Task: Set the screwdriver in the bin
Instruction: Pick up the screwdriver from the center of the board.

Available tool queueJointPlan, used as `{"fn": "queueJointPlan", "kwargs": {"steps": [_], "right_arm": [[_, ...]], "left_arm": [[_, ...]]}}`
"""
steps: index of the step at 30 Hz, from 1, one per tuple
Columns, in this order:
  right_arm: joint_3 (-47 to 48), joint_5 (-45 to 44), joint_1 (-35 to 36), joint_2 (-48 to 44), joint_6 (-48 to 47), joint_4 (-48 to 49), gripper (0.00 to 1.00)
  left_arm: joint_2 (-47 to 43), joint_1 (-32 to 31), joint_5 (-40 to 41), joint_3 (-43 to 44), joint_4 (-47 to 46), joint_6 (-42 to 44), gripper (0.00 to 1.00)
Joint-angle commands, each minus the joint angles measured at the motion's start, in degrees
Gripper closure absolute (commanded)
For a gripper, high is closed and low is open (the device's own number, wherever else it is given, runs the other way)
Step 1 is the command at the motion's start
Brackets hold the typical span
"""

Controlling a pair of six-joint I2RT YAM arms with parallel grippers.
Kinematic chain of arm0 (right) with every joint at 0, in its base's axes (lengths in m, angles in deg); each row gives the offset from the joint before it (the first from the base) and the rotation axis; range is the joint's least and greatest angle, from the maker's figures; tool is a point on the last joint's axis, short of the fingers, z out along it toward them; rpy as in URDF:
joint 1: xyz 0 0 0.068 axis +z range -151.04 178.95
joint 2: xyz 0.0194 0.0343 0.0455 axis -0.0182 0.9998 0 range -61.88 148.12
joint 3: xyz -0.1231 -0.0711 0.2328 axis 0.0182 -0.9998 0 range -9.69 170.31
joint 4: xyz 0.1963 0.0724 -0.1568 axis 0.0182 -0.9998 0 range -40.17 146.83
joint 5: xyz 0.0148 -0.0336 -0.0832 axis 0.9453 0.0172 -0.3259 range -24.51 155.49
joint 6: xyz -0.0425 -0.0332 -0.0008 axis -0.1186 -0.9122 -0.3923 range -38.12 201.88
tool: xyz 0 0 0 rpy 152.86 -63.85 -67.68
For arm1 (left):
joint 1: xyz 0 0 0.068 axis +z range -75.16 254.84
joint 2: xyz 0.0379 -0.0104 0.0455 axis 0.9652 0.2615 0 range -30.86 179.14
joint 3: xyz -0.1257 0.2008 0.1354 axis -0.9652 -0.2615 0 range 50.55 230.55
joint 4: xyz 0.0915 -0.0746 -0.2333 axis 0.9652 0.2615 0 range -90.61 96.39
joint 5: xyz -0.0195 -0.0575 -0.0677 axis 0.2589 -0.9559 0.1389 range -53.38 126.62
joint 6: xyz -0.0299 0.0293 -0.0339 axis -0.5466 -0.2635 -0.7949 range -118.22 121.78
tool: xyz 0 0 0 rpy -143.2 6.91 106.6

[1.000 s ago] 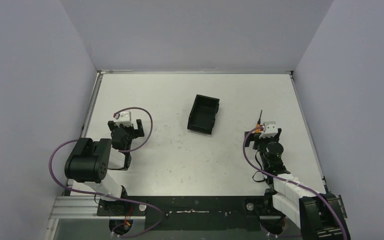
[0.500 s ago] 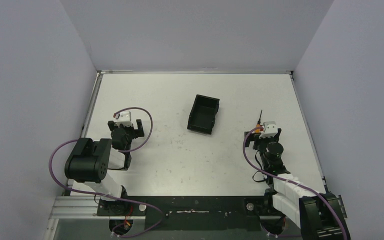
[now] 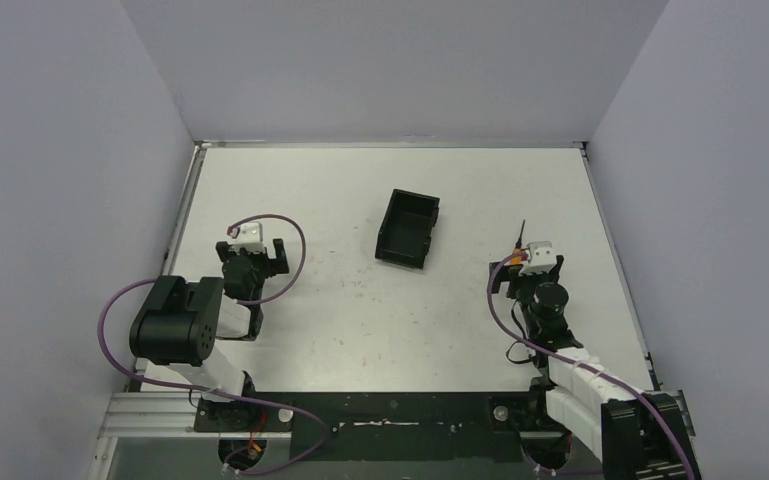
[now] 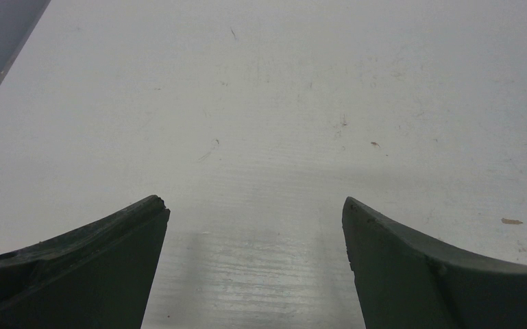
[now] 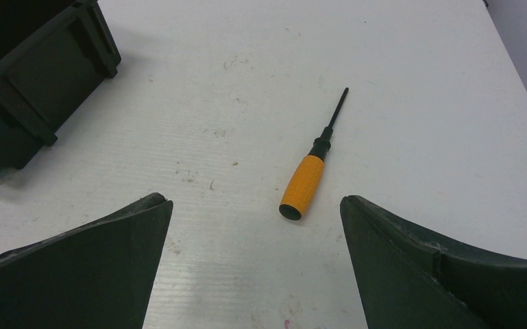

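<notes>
The screwdriver [image 5: 305, 182], orange handle and thin dark shaft, lies flat on the white table just ahead of my right gripper [image 5: 255, 202], handle end toward me and shaft pointing away. In the top view the screwdriver [image 3: 518, 240] lies right of the black bin [image 3: 408, 228], its handle end hidden under the right gripper [image 3: 526, 262]. The right gripper is open and empty. The bin [image 5: 34, 75] shows at the upper left of the right wrist view, empty as far as I can see. My left gripper [image 3: 251, 252] is open over bare table at the left, also seen in its wrist view [image 4: 255, 204].
Grey walls enclose the white table [image 3: 360, 300] on three sides. The table's right edge [image 5: 521, 75] runs close beyond the screwdriver. Purple cables loop off both wrists.
</notes>
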Motion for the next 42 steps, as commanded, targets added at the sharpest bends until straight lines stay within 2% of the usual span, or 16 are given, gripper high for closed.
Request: {"fn": "queueJointPlan", "kwargs": {"steps": [1, 4, 12, 16, 19, 24, 34, 42], "right_arm": [[6.2, -1.2, 0.0, -2.9, 0.0, -6.7, 0.00], [11.8, -1.8, -0.1, -3.4, 1.4, -15.5, 0.00], [34.1, -4.7, 0.1, -1.1, 9.1, -45.3, 0.00], [47.2, -8.6, 0.1, 5.4, 15.5, -65.5, 0.00], [55.8, -10.4, 0.0, 11.0, 18.6, -74.7, 0.00], [59.7, -9.1, 0.0, 14.4, 19.3, -74.9, 0.00], [61.5, -12.7, -0.5, 21.5, 17.8, -74.0, 0.00], [63.1, -8.7, -3.3, 30.6, 16.0, -73.0, 0.00]], "left_arm": [[-0.9, -0.1, 0.3, 0.4, -2.1, 0.1, 0.03], [-0.8, -0.1, 0.3, 0.4, -2.1, 0.1, 0.03], [-0.8, -0.1, 0.3, 0.4, -2.0, 0.1, 0.03], [-0.9, -0.1, 0.3, 0.4, -2.1, 0.1, 0.03], [-0.8, -0.1, 0.3, 0.4, -2.1, 0.1, 0.03], [-0.8, -0.1, 0.3, 0.4, -2.1, 0.1, 0.03], [-0.9, -0.1, 0.3, 0.4, -2.1, 0.1, 0.03], [-0.9, -0.1, 0.3, 0.4, -2.1, 0.1, 0.03]]}}
